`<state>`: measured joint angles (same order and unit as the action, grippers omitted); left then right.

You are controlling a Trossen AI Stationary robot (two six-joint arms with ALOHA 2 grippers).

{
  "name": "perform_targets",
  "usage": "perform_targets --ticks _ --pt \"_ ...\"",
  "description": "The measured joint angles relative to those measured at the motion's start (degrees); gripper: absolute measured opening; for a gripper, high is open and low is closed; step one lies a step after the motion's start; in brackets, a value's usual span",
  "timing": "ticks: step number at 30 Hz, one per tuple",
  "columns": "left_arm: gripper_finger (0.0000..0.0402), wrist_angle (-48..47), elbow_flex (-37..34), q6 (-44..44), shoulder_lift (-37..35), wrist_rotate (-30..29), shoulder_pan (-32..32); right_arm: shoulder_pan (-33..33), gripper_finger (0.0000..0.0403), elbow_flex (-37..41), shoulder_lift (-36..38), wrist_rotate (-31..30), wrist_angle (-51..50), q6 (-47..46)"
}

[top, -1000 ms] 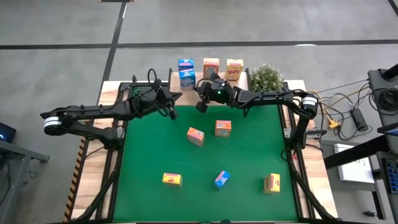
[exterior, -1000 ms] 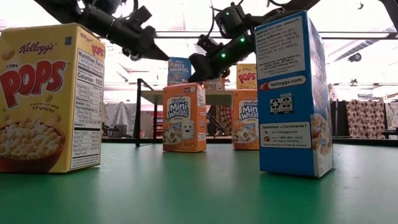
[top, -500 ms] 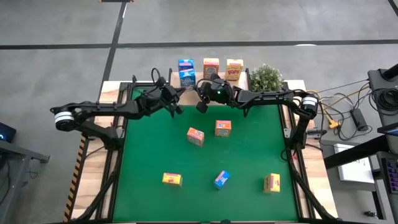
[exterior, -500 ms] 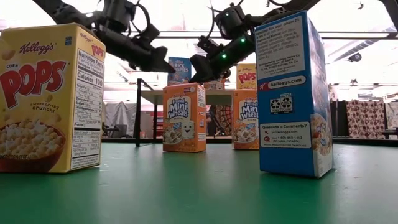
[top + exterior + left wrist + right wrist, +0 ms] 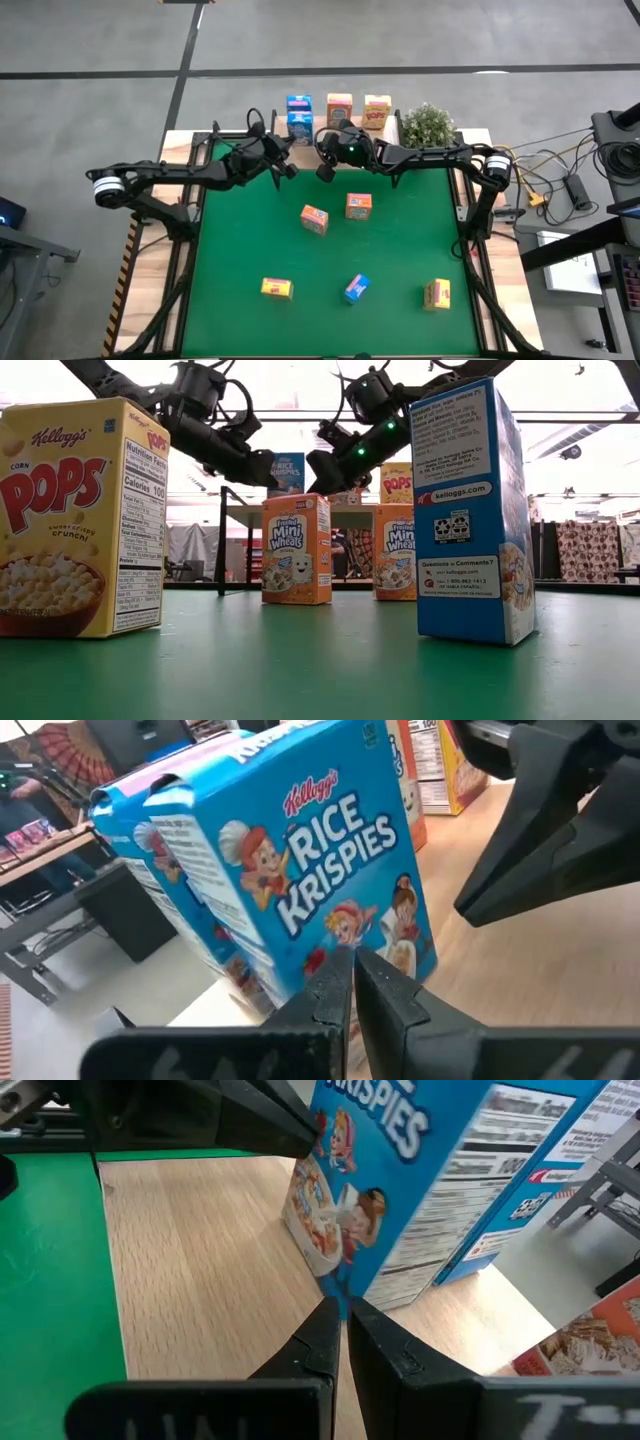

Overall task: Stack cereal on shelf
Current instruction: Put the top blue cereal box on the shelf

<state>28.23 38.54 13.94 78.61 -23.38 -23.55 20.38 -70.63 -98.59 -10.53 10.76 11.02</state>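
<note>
On the light-wood shelf [image 5: 520, 950] at the table's far edge stand cereal boxes: two blue Rice Krispies boxes [image 5: 330, 850], one behind the other, an orange one [image 5: 339, 108] and a yellow one [image 5: 376, 110]. My left gripper [image 5: 352, 955] is shut, with its tips at the nearer blue box's front. My right gripper [image 5: 342, 1312], also shut, points at the same box's lower near corner [image 5: 335, 1285] from the other side. In the low view both grippers [image 5: 268, 465] [image 5: 312, 470] flank the blue box [image 5: 288, 472]. More cereal boxes stand loose on the green mat. My left gripper meets the lower part of the blue box's printed front [image 5: 345, 935] with its shut fingertips, coming nearly level from the table's near left. The box stands upright on the shelf board. My right gripper's shut tips stand at the box's bottom corner; whether they touch it I cannot tell.
On the green mat [image 5: 240, 240] stand two orange boxes [image 5: 314, 218] [image 5: 358, 205], two yellow boxes [image 5: 277, 288] [image 5: 437, 294] and a blue one [image 5: 356, 288]. A potted plant [image 5: 428, 124] stands at the shelf's right end.
My left gripper has gone down and toward the table's far right, up to the nearer blue box on the shelf, tipping a little downward and staying shut.
</note>
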Motion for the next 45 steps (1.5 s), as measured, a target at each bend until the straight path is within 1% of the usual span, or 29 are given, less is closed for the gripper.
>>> perform_targets --ticks 9,13,19,28,30,33,35,40,45 --pt "0.0000 -0.6 0.0 -0.4 0.0 0.1 0.0 0.0 0.0013 0.0 0.0 0.0 0.0 -0.1" --pt "0.0000 -0.6 0.0 -0.9 0.0 1.2 0.1 0.0 0.0013 0.0 0.0 0.0 0.4 0.1" --pt "0.0000 -0.6 0.0 -1.2 -0.1 1.4 0.1 0.4 0.0013 0.0 0.0 0.1 1.7 3.7" --pt "0.0000 -0.6 0.0 -1.2 -0.1 1.4 0.1 1.6 0.0013 0.0 0.1 0.6 3.0 5.5" --pt "0.0000 -0.6 0.0 -1.2 -0.1 1.4 0.1 1.6 0.0013 0.0 0.1 3.7 2.0 5.5" --pt "0.0000 -0.8 0.0 -1.2 -0.1 1.4 0.1 1.6 0.0013 0.0 0.2 11.3 0.7 4.4" --pt "0.0000 -1.0 0.0 -1.2 -0.1 1.4 0.1 1.6 0.0013 0.0 0.2 13.9 1.1 4.1" --pt "0.0000 -1.0 0.0 -1.2 -0.1 1.4 0.1 2.2 0.0013 0.0 0.1 13.5 4.8 4.0" --pt "0.0000 -1.0 0.0 -1.2 -0.1 1.4 0.1 3.6 0.0013 0.0 0.0 13.5 6.3 4.0"
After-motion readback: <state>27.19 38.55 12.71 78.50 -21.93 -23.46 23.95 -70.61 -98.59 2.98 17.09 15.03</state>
